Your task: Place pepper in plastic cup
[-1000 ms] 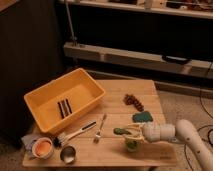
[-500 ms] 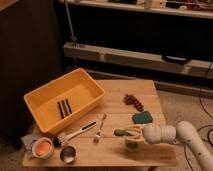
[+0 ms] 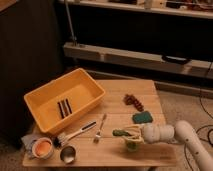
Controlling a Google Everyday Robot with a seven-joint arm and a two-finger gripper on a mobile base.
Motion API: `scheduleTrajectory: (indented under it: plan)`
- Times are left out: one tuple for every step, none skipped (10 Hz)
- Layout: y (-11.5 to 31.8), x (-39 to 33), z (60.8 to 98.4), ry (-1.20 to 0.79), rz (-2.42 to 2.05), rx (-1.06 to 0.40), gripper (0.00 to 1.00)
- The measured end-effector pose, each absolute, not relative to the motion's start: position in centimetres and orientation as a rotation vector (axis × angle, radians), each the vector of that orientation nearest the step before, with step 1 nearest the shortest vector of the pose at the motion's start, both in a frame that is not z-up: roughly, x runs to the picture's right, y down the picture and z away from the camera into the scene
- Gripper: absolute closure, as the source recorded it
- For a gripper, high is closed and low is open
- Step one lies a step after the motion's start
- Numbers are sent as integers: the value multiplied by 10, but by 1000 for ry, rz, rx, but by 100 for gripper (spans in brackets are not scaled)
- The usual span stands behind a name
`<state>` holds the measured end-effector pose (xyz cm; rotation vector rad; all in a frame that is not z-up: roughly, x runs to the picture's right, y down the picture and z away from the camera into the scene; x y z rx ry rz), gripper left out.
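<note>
Camera view gives you the wooden worktop [image 3: 150, 92] from above and in front. Start at the far left, at about 8 o'clock: a white cup with an orange inside [image 3: 41, 148] sits on the front corner, and a small shiny metal cup [image 3: 67, 154] stands just beside it to the right. Up at 10 o'clock you have the big yellow bin [image 3: 45, 97], with three dark sticks [image 3: 64, 107] lying on its floor. Moving right, a brush with a white handle [image 3: 75, 134] lies slantwise near the front, and a fork [image 3: 99, 129] lies just right of it.

Past centre, at about 5 o'clock, the pepper [image 3: 120, 133] sits over the near rim of the plastic cup [image 3: 131, 144], its right end close to the gripper [image 3: 133, 134], which hovers right above the cup. At 3 o'clock you see the teal sponge [image 3: 143, 118], and beyond it a cluster of dark red grapes [image 3: 134, 101]. The white arm [image 3: 175, 133] reaches in from the right edge.
</note>
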<state>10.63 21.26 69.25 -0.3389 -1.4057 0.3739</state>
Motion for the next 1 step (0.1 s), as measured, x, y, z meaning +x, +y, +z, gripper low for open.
scheduleTrajectory:
  plan:
    - [212, 107, 691, -1404, 365, -334, 51]
